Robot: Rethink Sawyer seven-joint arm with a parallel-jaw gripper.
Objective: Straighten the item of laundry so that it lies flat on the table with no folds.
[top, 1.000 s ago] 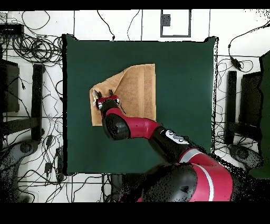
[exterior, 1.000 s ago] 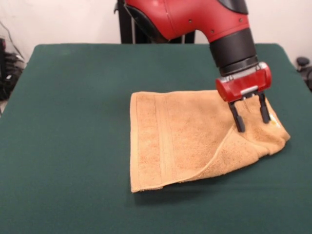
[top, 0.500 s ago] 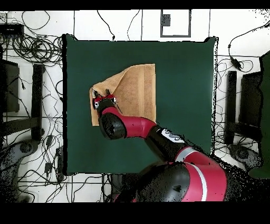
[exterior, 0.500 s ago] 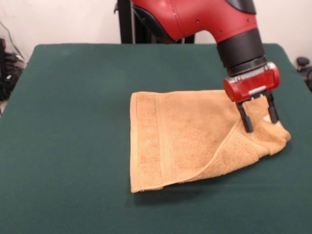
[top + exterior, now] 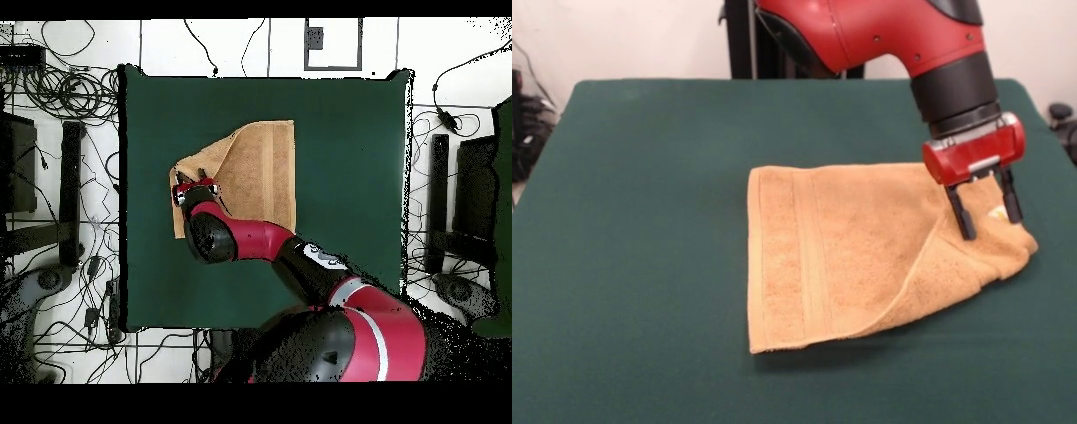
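The orange-tan towel [image 5: 847,252] lies on the dark green table [image 5: 644,221], right of the middle in the front view. Its right part is folded over, with a diagonal hemmed edge running to the bunched right corner. A small white label [image 5: 997,212] shows near that corner. My gripper [image 5: 990,226] is open, its two black fingers straddling the label just above the folded corner. In the overhead view the towel [image 5: 262,165] lies left of centre and the gripper [image 5: 191,181] is over its left folded corner.
The red arm [image 5: 260,245] reaches across the table from the bottom of the overhead view. Cables and stands [image 5: 70,170] lie on the floor around the table. The table's right edge [image 5: 1050,159] in the front view is near the towel's corner.
The gripper has moved right in the front view, towards the towel's folded corner. The towel has moved slightly.
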